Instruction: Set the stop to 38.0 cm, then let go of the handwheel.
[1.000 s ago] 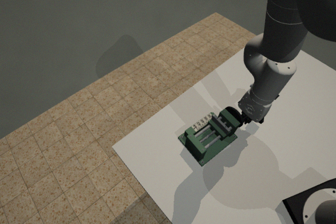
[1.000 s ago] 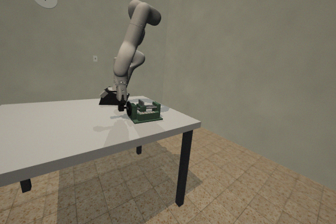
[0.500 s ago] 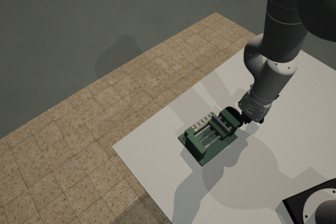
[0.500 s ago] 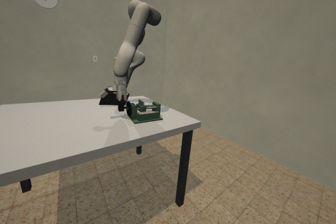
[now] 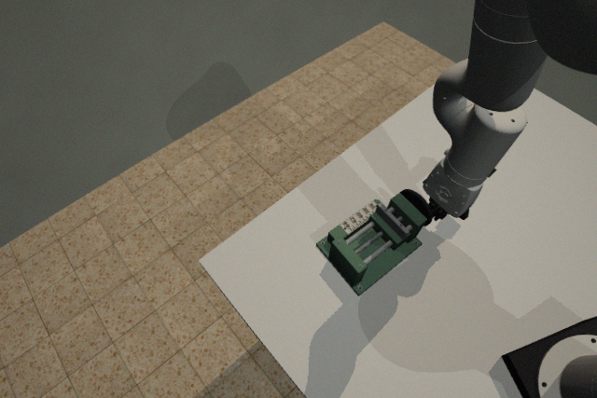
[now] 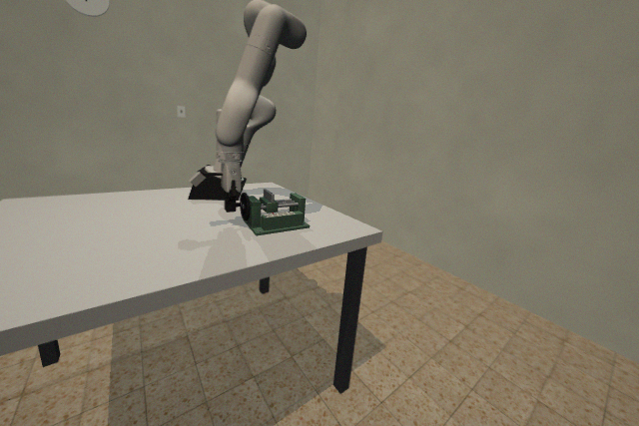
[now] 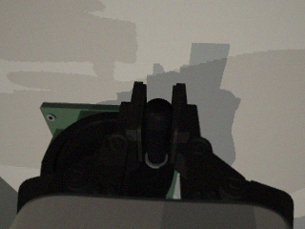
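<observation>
A green slide fixture (image 5: 368, 241) (image 6: 276, 214) stands on the white table, with grey rails, a grey stop block (image 5: 398, 222) near the handwheel end, and a white ruler strip (image 5: 359, 217) along its far side. A black handwheel (image 5: 415, 203) (image 6: 245, 207) (image 7: 81, 153) sits at the fixture's end facing the arm. My gripper (image 5: 435, 212) (image 6: 233, 201) (image 7: 158, 100) is shut on the handwheel's black crank knob (image 7: 157, 126), which shows between the two fingers in the wrist view. The ruler's marks are too small to read.
The white table (image 5: 506, 258) (image 6: 103, 235) has its edge close to the fixture's far side, with tiled floor below. The arm's black base plate (image 5: 549, 364) (image 6: 204, 189) stands on the table behind the gripper.
</observation>
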`<state>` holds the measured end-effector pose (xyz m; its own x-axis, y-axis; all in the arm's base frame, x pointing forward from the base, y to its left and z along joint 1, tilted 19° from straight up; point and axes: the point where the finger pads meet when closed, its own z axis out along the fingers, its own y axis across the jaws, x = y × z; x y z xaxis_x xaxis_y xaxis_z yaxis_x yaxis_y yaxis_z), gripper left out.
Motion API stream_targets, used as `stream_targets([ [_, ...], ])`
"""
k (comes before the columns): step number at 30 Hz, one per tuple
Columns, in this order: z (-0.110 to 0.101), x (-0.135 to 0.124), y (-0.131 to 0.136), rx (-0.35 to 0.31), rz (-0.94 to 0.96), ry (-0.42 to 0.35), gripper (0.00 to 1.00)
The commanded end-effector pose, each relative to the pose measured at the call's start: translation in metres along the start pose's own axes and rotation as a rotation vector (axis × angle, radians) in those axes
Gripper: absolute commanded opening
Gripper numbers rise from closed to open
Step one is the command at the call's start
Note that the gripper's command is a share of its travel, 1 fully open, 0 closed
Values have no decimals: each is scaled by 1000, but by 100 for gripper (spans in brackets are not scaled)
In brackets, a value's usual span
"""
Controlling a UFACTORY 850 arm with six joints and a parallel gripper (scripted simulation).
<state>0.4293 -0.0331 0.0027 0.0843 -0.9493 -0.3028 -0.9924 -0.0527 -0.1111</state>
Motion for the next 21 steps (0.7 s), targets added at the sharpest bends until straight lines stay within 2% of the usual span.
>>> stream_targets([
  [1,0,0,0,0,0,1,6],
  [10,0,0,0,0,0,1,6],
  [11,0,0,0,0,0,1,57],
  [21,0,0,0,0,0,1,57],
])
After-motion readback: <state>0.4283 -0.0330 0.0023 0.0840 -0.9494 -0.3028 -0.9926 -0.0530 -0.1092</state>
